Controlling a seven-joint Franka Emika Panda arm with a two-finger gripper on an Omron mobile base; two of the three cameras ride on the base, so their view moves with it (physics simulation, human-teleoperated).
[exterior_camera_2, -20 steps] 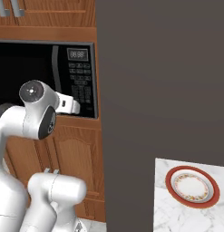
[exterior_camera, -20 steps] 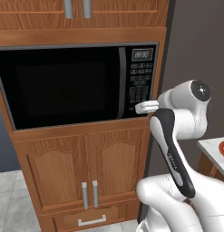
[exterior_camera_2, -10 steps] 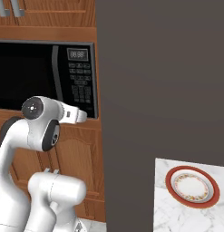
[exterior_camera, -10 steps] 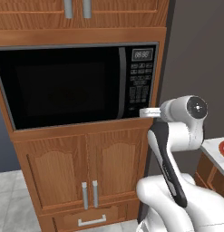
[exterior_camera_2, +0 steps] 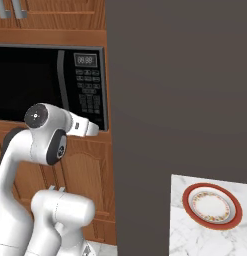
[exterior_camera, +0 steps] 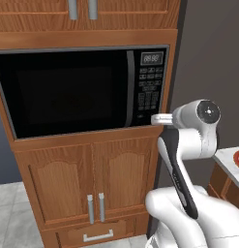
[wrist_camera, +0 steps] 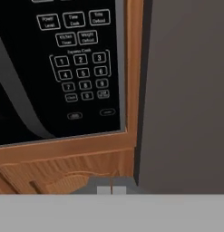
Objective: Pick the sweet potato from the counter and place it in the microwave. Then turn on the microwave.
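The microwave is a broad black box set flush into a tall wooden cabinet, its door shut. The door is smooth dark glass with a faint sheen, and a slim curved grey handle runs down its right edge. To the right of the handle sits the keypad, a flat glossy black panel with small outlined buttons in neat rows under a little digital display. In the hand view the number keys form a tidy grid, with two oval buttons below them near the panel's bottom edge.

The cabinet is warm brown wood with visible grain. Below the microwave are two doors with arched raised panels and straight metal bar pulls, and a drawer underneath. A flat, matte dark grey wall stands just beside the cabinet.

The robot's rounded white arm reaches toward the lower right corner of the microwave. The jaws are together, their tips close against each other with nothing between them, just off the wooden trim under the keypad.

The surface at the right is pale speckled stone with a squared edge. On it rests a round plate with a red rim and a patterned cream centre.

The sweet potato cannot be made out; the dark glass hides the microwave's inside.
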